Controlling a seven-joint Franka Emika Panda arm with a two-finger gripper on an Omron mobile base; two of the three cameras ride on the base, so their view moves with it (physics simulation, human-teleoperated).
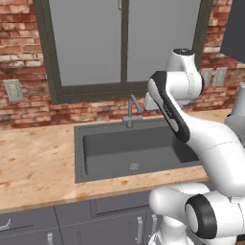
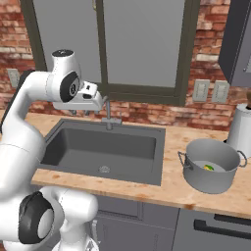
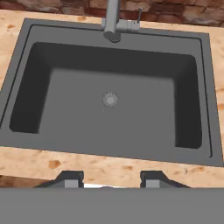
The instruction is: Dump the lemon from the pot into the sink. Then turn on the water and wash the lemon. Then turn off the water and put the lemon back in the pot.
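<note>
Base views flank, hand overlooks shared sink (image 3: 26, 78).

brick wall (image 2: 147, 113) | window (image 2: 142, 44) (dark frame) | grey cabinets (image 1: 72, 225)

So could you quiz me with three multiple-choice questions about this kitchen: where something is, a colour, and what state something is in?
1. Where is the lemon?
A. in the sink
B. in the pot
C. on the counter

2. What colour is the sink?
A. dark grey
B. white
C. copper

3. What is the hand doing?
A. gripping the pot handle
B. pressing the tap lever
C. open above the sink, holding nothing

Answers:
1. B, the right base view shows the yellow fruit lying inside the pot on the counter beside the sink.
2. A, the basin is dark grey in all three views.
3. C, the hand view shows the fingertips apart with nothing between them, looking down into the basin.
</note>
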